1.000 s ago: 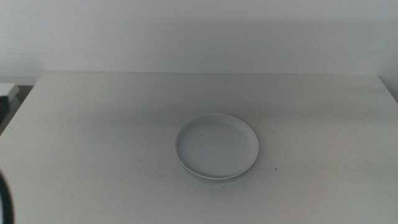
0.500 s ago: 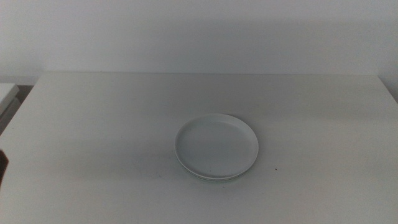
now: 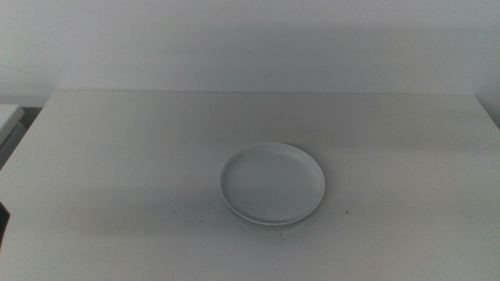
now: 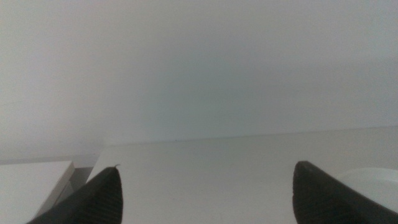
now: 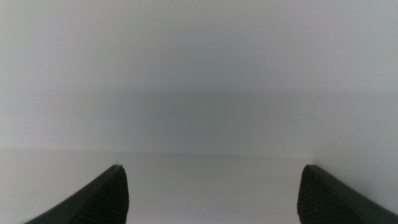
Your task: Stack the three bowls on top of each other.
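Observation:
The bowls stand in one pile near the table's middle, with a white bowl [image 3: 272, 181] on top. Thin rims of the lower bowls [image 3: 269, 225] peek out under its near edge, one faintly green. Neither arm reaches into the middle view; only a dark sliver shows at the lower left edge. In the left wrist view my left gripper [image 4: 208, 167] is open and holds nothing, well above the table, with the pile's white rim [image 4: 373, 182] just beyond one jaw. My right gripper [image 5: 212, 167] is open too, empty, facing bare table and wall.
The white table [image 3: 117, 156] ends at a white wall behind. A pale ledge [image 3: 8, 117] sits off the table's left side and shows as the ledge [image 4: 31, 180] in the left wrist view. A tiny dark speck [image 3: 344, 211] lies right of the pile.
The dark part of the left arm at the lower left edge of the middle view has drawn back almost out of the picture. The pile of bowls has not moved.

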`<act>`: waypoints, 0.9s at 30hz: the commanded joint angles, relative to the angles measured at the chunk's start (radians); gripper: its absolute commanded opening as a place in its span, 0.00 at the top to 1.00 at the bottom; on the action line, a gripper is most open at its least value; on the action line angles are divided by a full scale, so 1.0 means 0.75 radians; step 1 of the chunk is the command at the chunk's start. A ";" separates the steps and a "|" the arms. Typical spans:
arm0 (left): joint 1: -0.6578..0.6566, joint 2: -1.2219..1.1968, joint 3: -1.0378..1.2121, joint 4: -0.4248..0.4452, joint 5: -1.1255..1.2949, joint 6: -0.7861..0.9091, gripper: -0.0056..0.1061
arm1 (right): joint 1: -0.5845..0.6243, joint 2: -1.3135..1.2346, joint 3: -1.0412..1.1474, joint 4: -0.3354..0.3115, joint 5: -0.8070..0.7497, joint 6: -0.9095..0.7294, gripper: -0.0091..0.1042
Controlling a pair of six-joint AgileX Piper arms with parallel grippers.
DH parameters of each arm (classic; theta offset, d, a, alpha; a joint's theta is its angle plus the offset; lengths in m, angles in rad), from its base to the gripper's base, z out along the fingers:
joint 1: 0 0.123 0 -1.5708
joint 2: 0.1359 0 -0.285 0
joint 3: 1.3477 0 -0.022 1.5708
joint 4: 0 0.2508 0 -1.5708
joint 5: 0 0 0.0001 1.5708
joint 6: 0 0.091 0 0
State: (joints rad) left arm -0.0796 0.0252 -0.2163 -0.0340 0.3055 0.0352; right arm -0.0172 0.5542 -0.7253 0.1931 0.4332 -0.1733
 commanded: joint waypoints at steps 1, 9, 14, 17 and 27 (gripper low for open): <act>0.001 -0.003 0.031 -0.001 -0.047 -0.011 0.11 | -0.040 -0.080 0.070 -0.012 -0.069 -0.003 0.11; 0.001 -0.003 0.251 -0.096 -0.292 -0.011 0.11 | -0.133 -0.527 0.636 -0.101 -0.298 -0.003 0.11; 0.001 -0.003 0.288 -0.096 -0.312 -0.011 0.11 | -0.130 -0.739 0.875 -0.125 -0.187 -0.003 0.11; 0.001 -0.003 0.288 -0.096 -0.346 -0.011 0.11 | -0.124 -0.739 0.967 -0.116 -0.210 -0.003 0.11; 0.001 -0.034 0.288 -0.093 -0.373 -0.011 0.11 | -0.090 -0.739 0.967 -0.153 -0.155 -0.001 0.11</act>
State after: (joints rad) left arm -0.0796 0.0061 0.0005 -0.0977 0.0391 0.0333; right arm -0.0958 0.0044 -0.0042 0.0688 0.3224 -0.1711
